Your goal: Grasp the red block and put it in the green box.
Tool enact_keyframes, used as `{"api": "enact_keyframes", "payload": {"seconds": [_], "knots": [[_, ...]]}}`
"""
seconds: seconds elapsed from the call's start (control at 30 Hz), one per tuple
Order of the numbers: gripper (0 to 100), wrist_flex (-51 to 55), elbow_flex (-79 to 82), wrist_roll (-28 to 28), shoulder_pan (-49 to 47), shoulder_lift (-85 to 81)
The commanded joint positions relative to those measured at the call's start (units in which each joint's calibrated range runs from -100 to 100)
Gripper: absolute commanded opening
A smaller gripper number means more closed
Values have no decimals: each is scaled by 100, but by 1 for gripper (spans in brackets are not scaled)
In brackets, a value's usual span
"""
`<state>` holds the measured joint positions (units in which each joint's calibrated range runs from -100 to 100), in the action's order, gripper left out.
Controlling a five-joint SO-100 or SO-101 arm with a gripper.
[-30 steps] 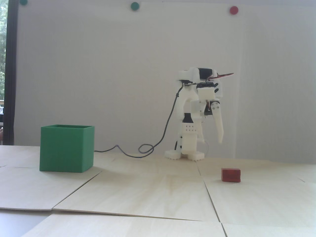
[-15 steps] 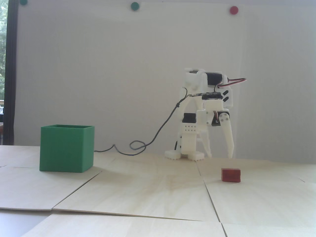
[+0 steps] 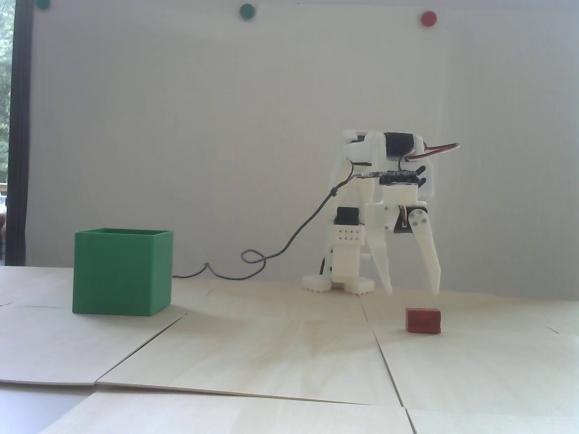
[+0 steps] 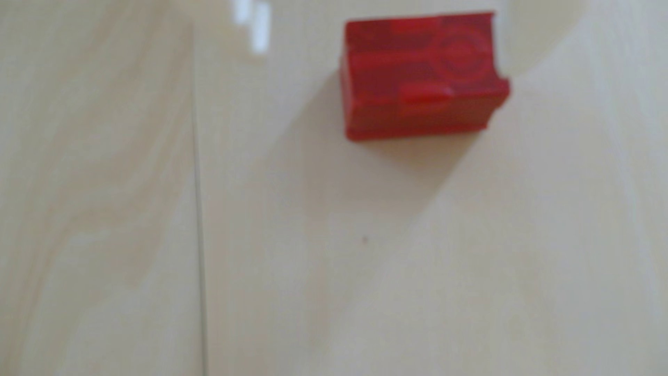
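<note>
Lower right of the fixed view: a small dark-red rectangular plastic block point(image 3: 423, 321), wider than tall, flat on the pale wooden tabletop point(image 3: 271, 352) of smooth veneer panels with thin seams between them. Just above it, slightly farther back, the white printed two-finger gripper point(image 3: 411, 291) of the arm, pointing down, its two long tapered fingers point(image 3: 429, 257) splayed wide like an inverted V, jaws open and holding nothing, tips clear of the block and short of the table. Behind, centre-right, the arm's blocky white base point(image 3: 346, 266) with toothed feet and black servo bodies; a thin dark cable point(image 3: 294, 237) looping from the arm down onto the table toward the left.

Left of the frame, well apart from the block: a large solid-green cube-shaped plastic box point(image 3: 122, 271), thin-walled, open at the top, sides finely ridged (interior hidden from this low angle).

Along the top edge, on the plain white wall, two round green dots point(image 3: 247, 11) and one round red dot point(image 3: 428, 18).

Wrist view, upper right of centre: the red block point(image 4: 419, 76), blurred, glossy, with a faint moulded circle and a notched right corner, casting a soft shadow on the grained wood; a straight panel seam point(image 4: 198, 217) running down the left half.
</note>
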<state>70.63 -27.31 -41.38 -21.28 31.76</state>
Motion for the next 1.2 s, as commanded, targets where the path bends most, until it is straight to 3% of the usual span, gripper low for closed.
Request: {"api": "enact_keyframes", "payload": {"seconds": [0.0,1.17], "knots": [[23,3,-517,-52,-111,2],[23,-6,-517,-219,-369,492]]}}
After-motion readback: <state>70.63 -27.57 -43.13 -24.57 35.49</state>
